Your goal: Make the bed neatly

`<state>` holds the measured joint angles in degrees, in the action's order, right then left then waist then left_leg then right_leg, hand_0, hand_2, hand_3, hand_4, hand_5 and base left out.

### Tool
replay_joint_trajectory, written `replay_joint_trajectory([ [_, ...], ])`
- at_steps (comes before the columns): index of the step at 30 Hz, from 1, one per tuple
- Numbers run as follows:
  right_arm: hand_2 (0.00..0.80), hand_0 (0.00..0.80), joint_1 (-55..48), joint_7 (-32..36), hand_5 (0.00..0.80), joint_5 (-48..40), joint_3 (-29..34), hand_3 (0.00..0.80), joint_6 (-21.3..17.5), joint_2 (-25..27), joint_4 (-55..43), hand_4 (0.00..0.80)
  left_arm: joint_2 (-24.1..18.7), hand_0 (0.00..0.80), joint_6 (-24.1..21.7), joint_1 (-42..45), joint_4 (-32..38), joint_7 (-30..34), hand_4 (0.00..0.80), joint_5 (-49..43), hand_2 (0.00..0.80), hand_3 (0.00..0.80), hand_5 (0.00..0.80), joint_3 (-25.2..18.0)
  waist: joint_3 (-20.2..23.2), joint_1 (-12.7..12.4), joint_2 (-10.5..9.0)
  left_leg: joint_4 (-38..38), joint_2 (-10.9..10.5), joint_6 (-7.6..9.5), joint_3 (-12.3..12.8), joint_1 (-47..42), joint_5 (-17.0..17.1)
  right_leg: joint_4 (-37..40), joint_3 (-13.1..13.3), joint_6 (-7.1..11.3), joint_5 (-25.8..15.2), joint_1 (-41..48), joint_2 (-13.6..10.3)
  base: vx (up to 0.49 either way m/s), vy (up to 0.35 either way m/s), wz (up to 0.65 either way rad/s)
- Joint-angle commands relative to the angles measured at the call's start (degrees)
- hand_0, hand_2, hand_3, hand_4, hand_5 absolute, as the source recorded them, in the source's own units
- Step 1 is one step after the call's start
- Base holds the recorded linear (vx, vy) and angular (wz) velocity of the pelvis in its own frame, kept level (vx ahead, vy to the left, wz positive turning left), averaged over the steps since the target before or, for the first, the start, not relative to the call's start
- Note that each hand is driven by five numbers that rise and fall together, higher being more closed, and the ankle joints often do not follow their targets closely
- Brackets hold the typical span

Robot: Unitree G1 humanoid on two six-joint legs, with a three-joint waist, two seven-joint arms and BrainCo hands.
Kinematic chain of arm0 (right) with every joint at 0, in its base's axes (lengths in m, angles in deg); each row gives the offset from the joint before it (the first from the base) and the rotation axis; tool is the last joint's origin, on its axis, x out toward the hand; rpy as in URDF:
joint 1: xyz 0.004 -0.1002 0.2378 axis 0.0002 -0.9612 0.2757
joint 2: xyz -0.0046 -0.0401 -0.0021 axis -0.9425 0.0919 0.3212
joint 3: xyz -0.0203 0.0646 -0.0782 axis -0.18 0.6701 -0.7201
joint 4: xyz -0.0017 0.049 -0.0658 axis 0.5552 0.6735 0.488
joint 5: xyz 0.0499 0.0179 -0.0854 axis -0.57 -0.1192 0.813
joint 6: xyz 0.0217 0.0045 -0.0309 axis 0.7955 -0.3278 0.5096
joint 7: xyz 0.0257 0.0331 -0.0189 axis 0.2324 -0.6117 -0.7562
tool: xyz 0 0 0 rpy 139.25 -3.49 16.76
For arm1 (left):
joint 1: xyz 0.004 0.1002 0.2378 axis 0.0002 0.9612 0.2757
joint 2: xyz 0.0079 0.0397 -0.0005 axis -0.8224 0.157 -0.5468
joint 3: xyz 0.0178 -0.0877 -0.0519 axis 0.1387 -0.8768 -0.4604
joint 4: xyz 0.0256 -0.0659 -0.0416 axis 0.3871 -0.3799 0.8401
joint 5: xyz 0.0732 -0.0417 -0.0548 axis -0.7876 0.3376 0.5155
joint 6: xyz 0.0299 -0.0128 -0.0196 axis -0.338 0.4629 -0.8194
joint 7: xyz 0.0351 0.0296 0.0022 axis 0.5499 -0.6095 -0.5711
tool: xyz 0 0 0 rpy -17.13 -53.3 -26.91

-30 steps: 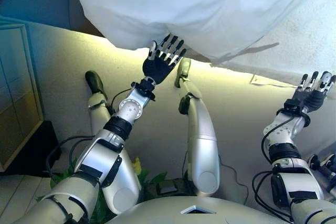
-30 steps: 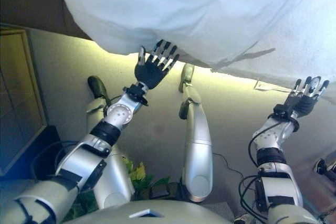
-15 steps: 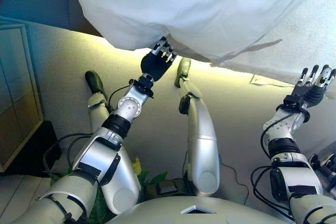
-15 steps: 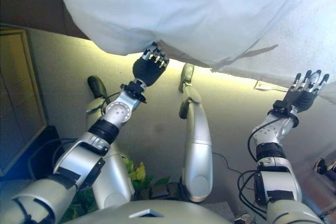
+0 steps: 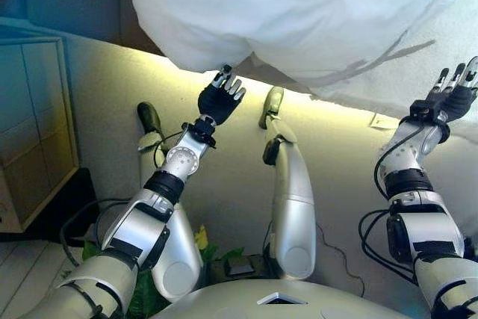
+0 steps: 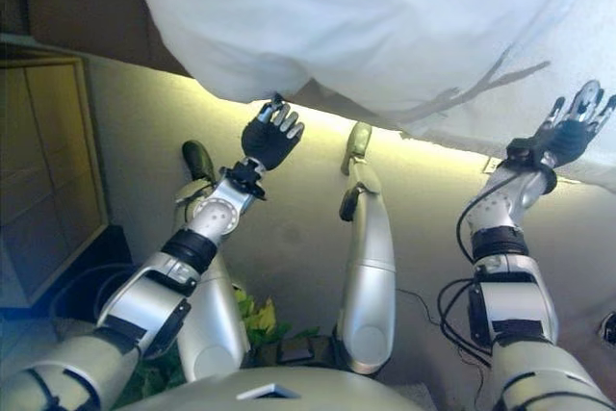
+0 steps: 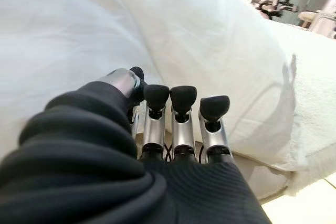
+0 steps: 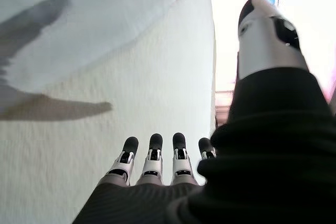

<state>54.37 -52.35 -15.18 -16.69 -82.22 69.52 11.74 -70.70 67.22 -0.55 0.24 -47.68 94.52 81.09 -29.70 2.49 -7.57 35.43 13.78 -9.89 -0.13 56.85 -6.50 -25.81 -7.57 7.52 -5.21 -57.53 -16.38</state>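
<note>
A puffy white duvet [image 5: 299,13] overhangs the bed's near edge, and beside it on the right lies a textured white blanket [image 8: 105,145]. My left hand [image 5: 218,99] is raised just below the duvet's hanging edge, its fingers [image 7: 181,124] loosely bent and holding nothing, the cloth a little past their tips. My right hand [image 5: 451,93] is held up at the blanket's edge, fingers [image 8: 152,156] straight and spread, nothing in it.
A wooden cabinet [image 5: 33,132] stands at the left by the bed. A lit strip runs along the bed's base [image 5: 224,140]. A small white tag [image 5: 382,119] hangs from the blanket's edge. Green leaves [image 5: 202,248] show low down.
The camera has shifted slightly. My left hand's spread fingers curled in and stayed curled under the duvet's edge. My right hand has risen toward the blanket.
</note>
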Motion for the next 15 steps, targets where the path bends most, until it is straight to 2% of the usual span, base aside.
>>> replay_joint_trajectory([
  [1,0.0,0.0,-0.5,-0.5,0.0,1.9,0.9,0.0,-5.6,5.1,0.6,0.0,3.7,0.8,-1.8,0.4,-0.3,2.4,0.8,0.0,0.8,0.8,0.8,1.3,-0.1,0.3,4.45,-2.3,-1.3,6.8,0.3,3.6,4.8,-9.3,-3.2,0.06,8.0,1.2,-0.7,-0.015,0.015,0.06],
  [4,0.0,0.0,0.0,0.0,0.0,2.1,1.4,0.0,-6.6,4.7,1.9,0.0,3.2,0.8,-2.5,1.8,-1.9,2.5,0.8,1.4,0.8,0.8,0.8,0.6,-0.1,-0.2,4.99,-3.0,-1.6,6.8,0.4,2.7,4.9,-8.8,-3.6,0.28,7.9,1.8,-1.2,-0.01,0.007,0.04],
  [10,0.0,0.0,1.2,-1.2,0.0,4.6,2.2,0.0,-7.5,3.9,3.5,0.0,1.2,0.8,-0.4,4.4,-5.2,1.8,0.8,0.8,0.8,0.8,0.8,-3.1,-0.1,-1.6,6.77,-3.4,-1.7,6.56,0.6,1.6,5.4,-9.4,-3.6,0.47,8.1,2.3,-2.5,-0.005,0.025,0.07],
  [15,0.0,0.0,3.6,-6.2,0.0,9.4,2.2,0.0,-8.4,4.2,4.2,0.0,0.5,0.8,3.0,5.8,-7.4,2.9,0.8,0.6,0.8,0.8,0.8,-5.9,-0.1,-2.5,8.41,-3.2,-2.0,6.35,0.5,1.0,5.5,-10.4,-3.3,0.55,8.5,2.2,-3.6,-0.007,0.049,0.04],
])
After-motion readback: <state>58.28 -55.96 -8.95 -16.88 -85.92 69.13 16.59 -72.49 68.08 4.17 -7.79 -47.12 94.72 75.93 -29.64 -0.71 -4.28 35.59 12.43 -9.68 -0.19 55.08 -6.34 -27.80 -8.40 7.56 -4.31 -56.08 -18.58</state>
